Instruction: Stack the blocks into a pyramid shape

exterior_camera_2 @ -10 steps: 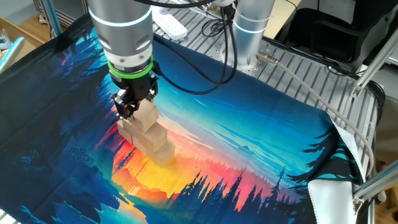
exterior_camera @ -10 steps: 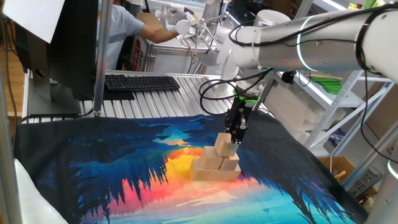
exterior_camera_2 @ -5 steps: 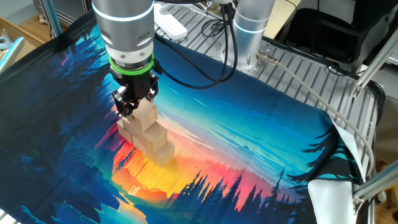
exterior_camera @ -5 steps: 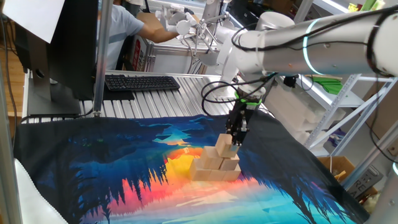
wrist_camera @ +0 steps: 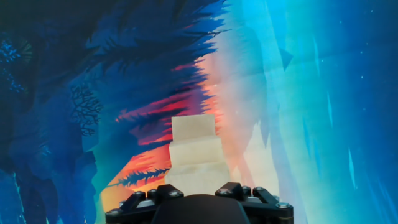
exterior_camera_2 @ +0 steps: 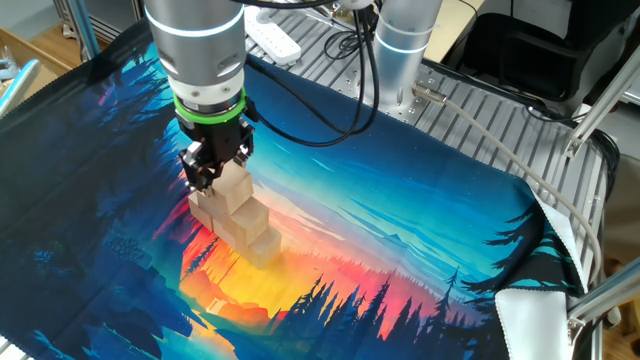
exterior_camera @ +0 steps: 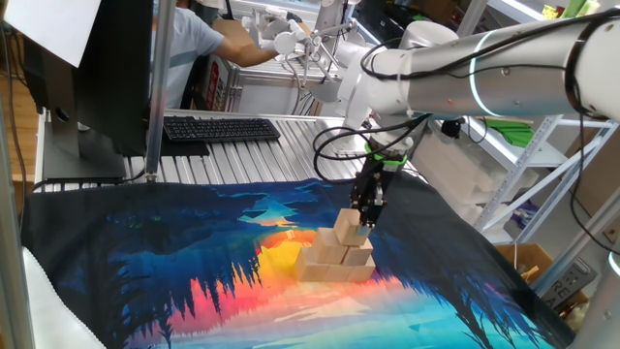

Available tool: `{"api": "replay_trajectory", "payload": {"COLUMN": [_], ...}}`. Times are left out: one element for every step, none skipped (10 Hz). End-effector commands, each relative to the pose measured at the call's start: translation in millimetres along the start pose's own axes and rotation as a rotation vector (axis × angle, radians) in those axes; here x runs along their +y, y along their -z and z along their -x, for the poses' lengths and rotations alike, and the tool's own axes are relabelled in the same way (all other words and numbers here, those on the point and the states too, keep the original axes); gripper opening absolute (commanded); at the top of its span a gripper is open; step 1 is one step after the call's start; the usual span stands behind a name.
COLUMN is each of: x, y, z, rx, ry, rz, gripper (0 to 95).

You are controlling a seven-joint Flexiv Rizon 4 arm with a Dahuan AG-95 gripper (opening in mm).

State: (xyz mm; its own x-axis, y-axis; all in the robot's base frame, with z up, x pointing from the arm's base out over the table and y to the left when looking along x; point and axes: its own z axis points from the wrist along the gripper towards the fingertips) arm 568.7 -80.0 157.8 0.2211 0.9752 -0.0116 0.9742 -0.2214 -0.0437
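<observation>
The end effector [exterior_camera_2: 205, 178] pointed straight down, its fingers clamped on the top block [exterior_camera_2: 234, 185] of the stacked blocks [exterior_camera: 335, 257], which stood as a pyramid on the colourful cloth [exterior_camera_2: 420, 210] covering the bench.

Hidden behind the gripper

The gripper [exterior_camera_2: 207, 176] covers the stacked blocks' [exterior_camera_2: 238, 215] top at eleven o'clock; its fingers are on either side of the highest cube.

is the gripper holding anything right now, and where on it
The gripper looks closed on the top block of the pyramid, fingers on its opposite sides; whether it has let go cannot be told.
</observation>
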Motion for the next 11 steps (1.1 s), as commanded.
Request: {"api": "replay_trajectory", "payload": {"x": [-0.4, -0.7, -1.2, -1.6, -1.4, -1.1, -0.9, -0.8, -0.8, -0.8, -0.8], "y": [0.5, 0.7, 0.8, 0.8, 0.7, 0.2, -0.2, -0.2, -0.2, -0.2, -0.2], "z": [-0.8, -1.5, -2.4, -3.0, -3.5, -4.0, -4.2, -4.3, -4.3, -4.3, -4.3], "rx": [0.000, 0.001, 0.002, 0.002, 0.002, 0.000, 0.000, 0.003, 0.003, 0.001, 0.000], "ry": [-0.001, -0.004, -0.007, -0.009, -0.011, -0.015, -0.023, -0.028, -0.030, -0.030, -0.029], "rz": [0.001, 0.001, 0.000, 0.002, 0.004, 0.006, 0.011, 0.015, 0.018, 0.020, 0.020], "gripper": [0.0, 0.0, 0.0, 0.0, 0.0, 0.0, 0.0, 0.0, 0.0, 0.0, 0.0]}}
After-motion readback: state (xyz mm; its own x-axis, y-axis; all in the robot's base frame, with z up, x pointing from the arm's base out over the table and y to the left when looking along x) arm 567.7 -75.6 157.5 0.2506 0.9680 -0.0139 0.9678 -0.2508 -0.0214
